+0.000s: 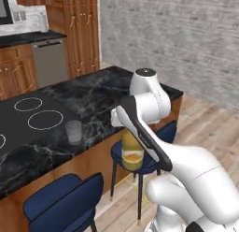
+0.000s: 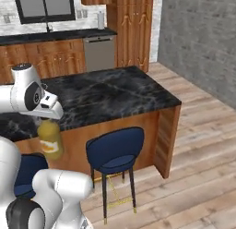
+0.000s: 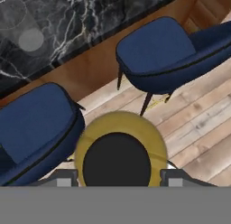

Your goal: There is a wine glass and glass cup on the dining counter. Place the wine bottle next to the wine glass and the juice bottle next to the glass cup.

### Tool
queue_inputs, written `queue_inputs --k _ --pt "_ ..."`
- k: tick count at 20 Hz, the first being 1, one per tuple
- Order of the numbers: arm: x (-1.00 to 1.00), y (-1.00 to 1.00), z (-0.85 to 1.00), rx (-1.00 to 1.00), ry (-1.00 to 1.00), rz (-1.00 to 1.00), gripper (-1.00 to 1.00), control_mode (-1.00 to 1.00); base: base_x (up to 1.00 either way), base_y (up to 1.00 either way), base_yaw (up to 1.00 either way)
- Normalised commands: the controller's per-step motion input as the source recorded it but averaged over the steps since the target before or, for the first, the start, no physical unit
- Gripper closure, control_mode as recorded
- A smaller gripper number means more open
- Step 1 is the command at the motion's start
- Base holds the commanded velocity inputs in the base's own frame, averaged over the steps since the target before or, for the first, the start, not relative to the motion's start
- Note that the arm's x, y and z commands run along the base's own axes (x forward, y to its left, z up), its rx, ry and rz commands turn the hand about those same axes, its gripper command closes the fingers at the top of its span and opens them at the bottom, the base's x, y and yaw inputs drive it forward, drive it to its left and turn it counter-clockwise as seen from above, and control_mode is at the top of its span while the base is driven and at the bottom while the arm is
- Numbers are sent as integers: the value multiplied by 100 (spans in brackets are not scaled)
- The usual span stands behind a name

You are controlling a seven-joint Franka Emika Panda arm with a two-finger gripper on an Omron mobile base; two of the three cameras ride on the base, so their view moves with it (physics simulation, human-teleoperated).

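My gripper [image 3: 116, 178] pinches the juice bottle [image 1: 131, 154], upright, cap toward my hand.
It hangs off the dining counter [image 1: 100, 93] edge, above open floor between two blue stools [image 3: 158, 51]; the glass cup [image 1: 73, 132] stands near that edge.

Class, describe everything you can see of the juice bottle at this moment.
The juice bottle is stubby, yellow-orange and smooth like plastic, with an orange label and a black cap. It hangs upright in the air, the gripper shut on its top, off the dining counter's edge and above the wooden floor between two blue stools. Nothing else touches it.
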Motion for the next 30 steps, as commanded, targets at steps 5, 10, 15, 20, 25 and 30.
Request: queue_inputs --k 5,10,15,20,25,30 --pt "0 0 0 0 0 0 100 100 57 -7 57" --pt "0 0 0 0 0 0 100 100 67 -4 39" --pt "0 0 0 0 0 0 100 100 69 -11 28" --pt "0 0 0 0 0 0 100 100 37 -7 7" --pt "0 0 0 0 0 0 100 100 4 -3 0" --pt "0 0 0 0 0 0 100 100 0 0 0"
